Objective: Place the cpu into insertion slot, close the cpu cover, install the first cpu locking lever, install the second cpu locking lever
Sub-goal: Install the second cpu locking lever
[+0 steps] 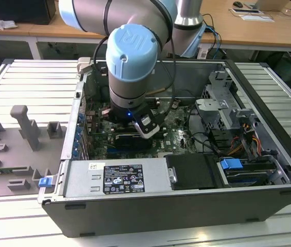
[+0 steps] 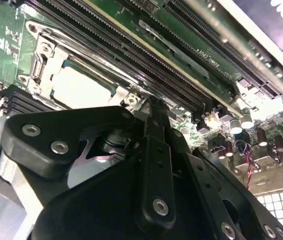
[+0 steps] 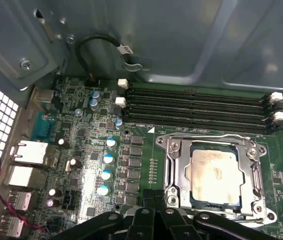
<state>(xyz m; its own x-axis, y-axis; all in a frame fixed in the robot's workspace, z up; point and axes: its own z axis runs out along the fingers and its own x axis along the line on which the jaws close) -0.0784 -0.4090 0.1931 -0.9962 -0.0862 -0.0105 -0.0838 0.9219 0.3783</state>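
Pale silver cpu (image 3: 214,173), green motherboard (image 3: 81,150).

Even overhead light in the exterior view, case (image 1: 269,206) interior shadowed. Glare blows out the case edge (image 2: 281,20) in the second wrist view; tool (image 2: 154,107) close-up, soft.

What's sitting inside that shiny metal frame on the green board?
Through the window of the cpu cover shows the pale metal face of the cpu, lying in the insertion slot. The slot's contacts beneath the chip are covered. The end effector hides the frame's near edge.
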